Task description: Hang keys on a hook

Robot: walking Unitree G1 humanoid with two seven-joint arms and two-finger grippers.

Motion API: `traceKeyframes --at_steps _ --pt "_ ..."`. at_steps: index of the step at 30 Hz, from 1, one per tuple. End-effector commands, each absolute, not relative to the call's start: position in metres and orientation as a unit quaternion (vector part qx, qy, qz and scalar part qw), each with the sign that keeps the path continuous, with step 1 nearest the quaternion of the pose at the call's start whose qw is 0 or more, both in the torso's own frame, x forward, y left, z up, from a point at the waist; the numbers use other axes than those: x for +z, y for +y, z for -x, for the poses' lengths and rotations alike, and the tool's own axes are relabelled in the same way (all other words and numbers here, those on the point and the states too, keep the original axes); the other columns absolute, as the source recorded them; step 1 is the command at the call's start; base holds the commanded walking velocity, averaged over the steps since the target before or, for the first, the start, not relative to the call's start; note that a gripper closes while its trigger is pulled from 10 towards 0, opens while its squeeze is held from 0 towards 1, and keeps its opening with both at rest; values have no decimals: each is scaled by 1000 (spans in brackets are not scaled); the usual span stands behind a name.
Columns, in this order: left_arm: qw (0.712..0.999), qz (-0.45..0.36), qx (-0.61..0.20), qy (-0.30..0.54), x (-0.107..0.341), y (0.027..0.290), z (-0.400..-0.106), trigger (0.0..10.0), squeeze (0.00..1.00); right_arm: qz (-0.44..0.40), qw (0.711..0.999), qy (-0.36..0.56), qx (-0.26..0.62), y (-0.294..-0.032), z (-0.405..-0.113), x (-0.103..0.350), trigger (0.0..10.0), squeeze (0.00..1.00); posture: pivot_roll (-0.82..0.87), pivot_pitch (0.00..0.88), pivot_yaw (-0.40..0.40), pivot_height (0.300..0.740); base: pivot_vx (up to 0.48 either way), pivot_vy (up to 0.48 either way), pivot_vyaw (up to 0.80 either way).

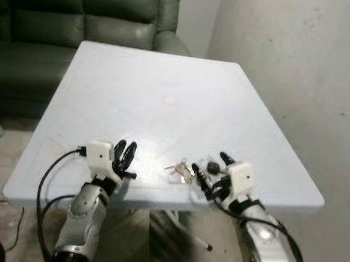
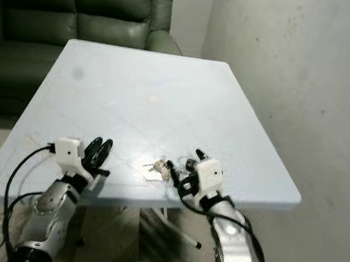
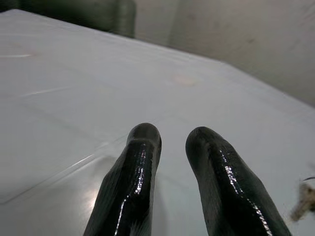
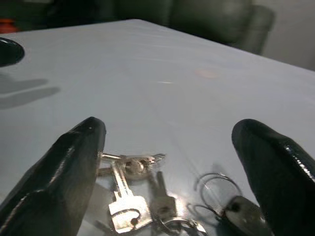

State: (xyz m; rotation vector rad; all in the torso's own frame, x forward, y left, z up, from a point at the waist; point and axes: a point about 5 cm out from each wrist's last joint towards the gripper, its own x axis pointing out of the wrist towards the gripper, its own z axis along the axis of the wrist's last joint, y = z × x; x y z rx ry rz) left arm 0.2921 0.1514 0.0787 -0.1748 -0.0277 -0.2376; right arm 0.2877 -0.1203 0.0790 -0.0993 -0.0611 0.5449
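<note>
A big white square table stood in front of the robot. Behind it sat a dark green leather sofa, and a plain pale wall was on the robot's right.

A small bunch of silver metal keys lay flat on the table, close to the near edge. A thin wire ring and a little dark tag were joined to the bunch. In the right wrist view the keys were spread out like a fan, with the ring and tag beside them.

The right gripper was low over the table, just at the keys. Its two long black fingers were wide apart. The keys lay between them, and nothing was held. One finger was beside the keys on the robot's left and the other was past the dark tag.

The left gripper rested over the near part of the table, well apart from the keys on the robot's left. Its two black fingers were close side by side with only a narrow gap between them, and they held nothing. A black cable looped from the left wrist down past the table edge.

A faint round mark showed near the middle of the table.
</note>
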Motion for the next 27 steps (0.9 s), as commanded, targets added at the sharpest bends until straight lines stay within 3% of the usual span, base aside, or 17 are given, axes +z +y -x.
traceKeyframes --at_steps 1,11,15,27 --pt "987 83 -133 -26 83 141 -292 10000 0 61 963 -25 261 -130 -289 79 10000 0 -4 0 -71 740 0 0 0" --pt "976 66 -204 -21 82 117 -284 10000 0 101 959 -14 266 -148 -314 94 10000 0 2 1 -88 740 0 0 0" --pt "967 57 -247 -20 83 104 -278 10000 0 150 943 -6 296 -152 -327 101 10000 0 9 11 -99 740 0 0 0" --pt "958 44 -283 -19 83 90 -264 10000 0 146 913 41 379 -163 -343 109 10000 0 28 27 -110 740 0 0 0"
